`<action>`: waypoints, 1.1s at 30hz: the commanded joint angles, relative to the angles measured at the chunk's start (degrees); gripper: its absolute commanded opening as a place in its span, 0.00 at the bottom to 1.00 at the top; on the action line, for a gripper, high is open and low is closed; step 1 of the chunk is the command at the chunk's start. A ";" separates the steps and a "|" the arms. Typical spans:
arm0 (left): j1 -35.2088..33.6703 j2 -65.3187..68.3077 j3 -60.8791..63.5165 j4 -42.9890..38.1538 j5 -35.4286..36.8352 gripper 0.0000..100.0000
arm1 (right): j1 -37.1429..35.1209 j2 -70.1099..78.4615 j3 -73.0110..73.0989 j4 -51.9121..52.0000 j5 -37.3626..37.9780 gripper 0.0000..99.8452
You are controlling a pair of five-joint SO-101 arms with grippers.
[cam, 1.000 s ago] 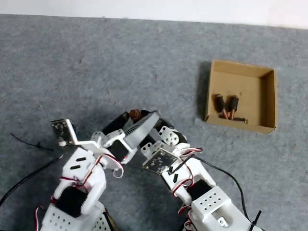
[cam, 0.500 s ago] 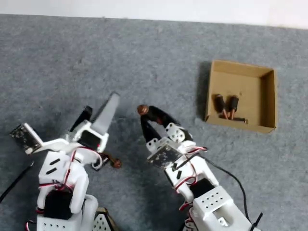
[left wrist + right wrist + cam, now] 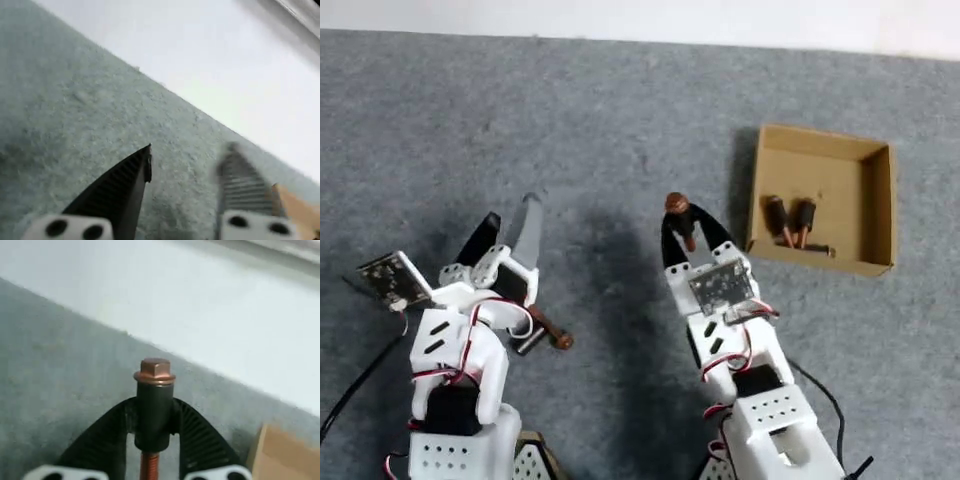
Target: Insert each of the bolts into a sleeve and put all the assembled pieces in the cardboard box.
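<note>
Now an assembled piece has been carried toward the cardboard box.
It is clamped in the right gripper, just beside the box; the left gripper has been drawn away, jaws apart, so dropping it in is judged next.

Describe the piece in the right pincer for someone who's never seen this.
On the grey carpet, find the open brown cardboard box. Just left of it, the right arm's black pincer grips a black cylindrical sleeve with a copper hex-head bolt through it. Three similar pieces lie inside the box; this one is outside it.
</note>
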 commanded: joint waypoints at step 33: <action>-0.22 -0.48 6.73 -10.81 -7.21 0.05 | 31.52 62.20 -50.86 7.16 -37.71 0.01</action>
